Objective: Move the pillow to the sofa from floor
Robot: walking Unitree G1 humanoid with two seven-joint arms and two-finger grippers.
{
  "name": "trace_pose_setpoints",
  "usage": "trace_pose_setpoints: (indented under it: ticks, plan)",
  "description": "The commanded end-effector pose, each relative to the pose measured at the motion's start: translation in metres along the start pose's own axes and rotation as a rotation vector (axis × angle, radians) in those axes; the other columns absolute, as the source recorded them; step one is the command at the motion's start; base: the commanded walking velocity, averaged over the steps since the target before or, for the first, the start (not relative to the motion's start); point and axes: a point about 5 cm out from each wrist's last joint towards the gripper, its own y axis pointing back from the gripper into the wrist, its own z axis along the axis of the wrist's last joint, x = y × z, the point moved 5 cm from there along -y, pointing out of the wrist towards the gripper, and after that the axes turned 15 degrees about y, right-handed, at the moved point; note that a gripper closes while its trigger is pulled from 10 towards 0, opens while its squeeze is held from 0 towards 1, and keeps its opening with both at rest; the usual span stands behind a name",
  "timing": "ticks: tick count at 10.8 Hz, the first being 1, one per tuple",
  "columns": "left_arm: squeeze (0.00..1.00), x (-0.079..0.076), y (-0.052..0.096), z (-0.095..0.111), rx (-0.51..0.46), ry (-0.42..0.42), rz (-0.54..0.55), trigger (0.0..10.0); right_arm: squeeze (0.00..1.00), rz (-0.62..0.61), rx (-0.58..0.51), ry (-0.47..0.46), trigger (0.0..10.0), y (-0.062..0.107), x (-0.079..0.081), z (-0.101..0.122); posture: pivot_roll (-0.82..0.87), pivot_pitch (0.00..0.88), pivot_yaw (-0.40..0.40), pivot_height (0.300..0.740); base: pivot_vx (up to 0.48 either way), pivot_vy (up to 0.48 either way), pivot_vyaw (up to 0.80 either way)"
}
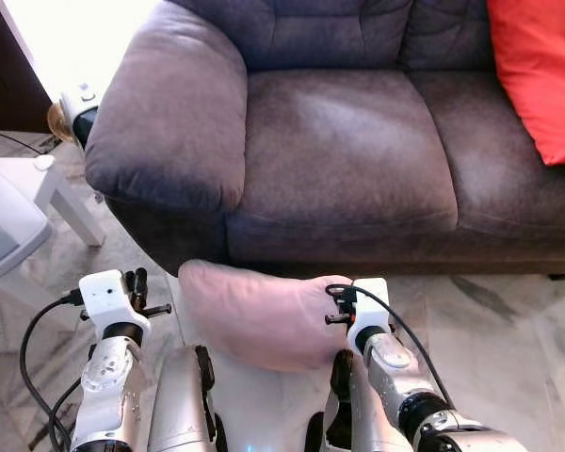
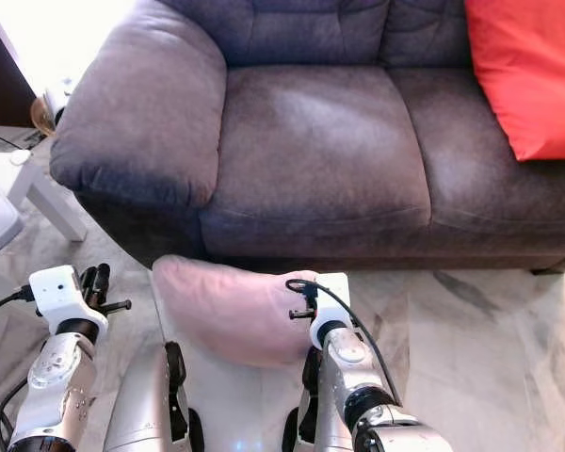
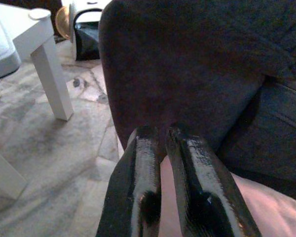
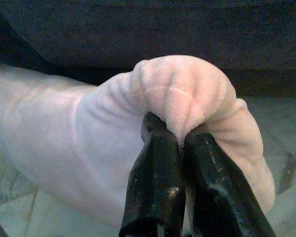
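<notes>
A soft pale-pink plush pillow (image 1: pixel 254 315) is held low in front of the robot, just near of the front base of the dark grey-purple fabric sofa (image 1: pixel 348 151), and whether its underside rests on the marble-patterned tile floor (image 1: pixel 508 330) or hangs just clear of it cannot be told. The right gripper (image 1: pixel 337 303) is clenched on the pillow's right end; in the right wrist view its two black fingers (image 4: pixel 155 187) pinch a bunched fold of the fabric tightly between them. The left gripper (image 1: pixel 137 287) hovers just left of the pillow's left end, apart from it, with its fingers (image 3: pixel 138 192) drawn close together and nothing between them, pointing toward the sofa's rounded left armrest (image 1: pixel 169 113). The pillow's long axis runs left to right, parallel to the sofa's front edge, and the seat cushion (image 1: pixel 344 160) lies directly far of it and higher, so the coming move likely calls for a lift up and away from the robot over the seat's front lip. With only one end gripped, the free left end may sag and catch on that lip. A bright red-orange cushion (image 1: pixel 541 71) leans at the sofa's right end, and a white side table (image 1: pixel 38 188) stands to the far left.
</notes>
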Motion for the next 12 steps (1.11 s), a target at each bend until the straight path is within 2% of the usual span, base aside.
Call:
trace_pose_setpoints:
  ticks: [1,3,4,5,8,12]
  plan:
    - [0.0,0.005,0.005,-0.01,0.035,-0.023,0.01,10.0,0.0,-0.016,-0.037,-0.004,10.0,-0.001,-0.004,0.01,0.22,0.182,-0.056,0.604,0.0,0.0,0.0]
    - [0.0,0.006,0.003,-0.012,0.044,-0.028,0.009,10.0,0.0,-0.016,-0.042,-0.006,10.0,-0.002,-0.003,0.011,0.22,0.166,-0.051,0.633,0.0,0.0,0.0]
    - [0.0,0.01,0.004,-0.021,0.085,-0.049,0.012,10.0,0.0,-0.019,-0.04,-0.004,10.0,-0.001,-0.004,0.01,0.22,0.158,-0.049,0.653,0.0,0.0,0.0]
    - [0.0,0.016,0.006,-0.028,0.115,-0.085,0.015,10.0,0.0,-0.028,-0.035,-0.003,10.0,-0.001,-0.007,0.008,0.22,0.152,-0.049,0.668,0.0,0.0,0.0]
    - [0.0,0.027,0.01,-0.039,0.15,-0.096,0.037,10.0,0.0,-0.05,-0.018,0.015,10.0,0.001,-0.017,0.003,0.21,0.125,-0.05,0.733,0.0,0.0,0.0]
    - [0.0,0.027,0.007,-0.043,0.155,-0.097,0.035,10.0,0.0,-0.05,-0.014,0.014,10.0,0.001,-0.017,0.002,0.21,0.108,-0.053,0.74,0.0,0.0,0.0]
